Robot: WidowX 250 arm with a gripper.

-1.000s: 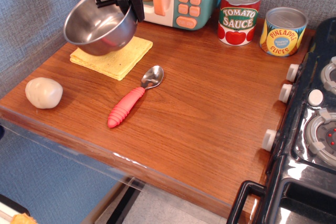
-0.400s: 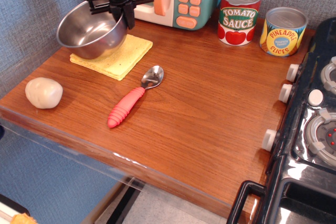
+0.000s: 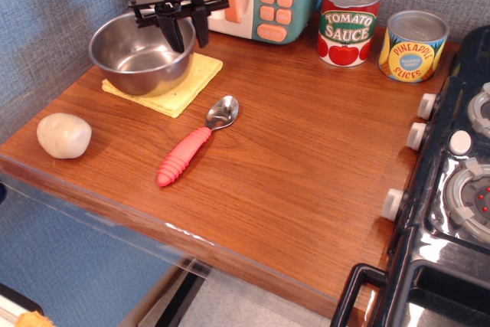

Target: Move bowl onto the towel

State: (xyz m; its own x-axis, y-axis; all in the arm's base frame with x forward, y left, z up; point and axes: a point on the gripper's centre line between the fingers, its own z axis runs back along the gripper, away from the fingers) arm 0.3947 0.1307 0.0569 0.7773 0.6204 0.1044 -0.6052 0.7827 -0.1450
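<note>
Lowered since a second ago, bowl (image 3: 142,60) now sits level on towel (image 3: 172,86), gripper (image 3: 184,36) spread wide astride its rim

And the bowl (image 3: 142,53) is down! A second ago it hung tilted in the air, above the towel (image 3: 170,84); now it sits level on the cloth, covering most of it. The gripper (image 3: 185,34) has let go, its jaws now spread, one finger inside the rim and one outside, slightly lower.
</note>
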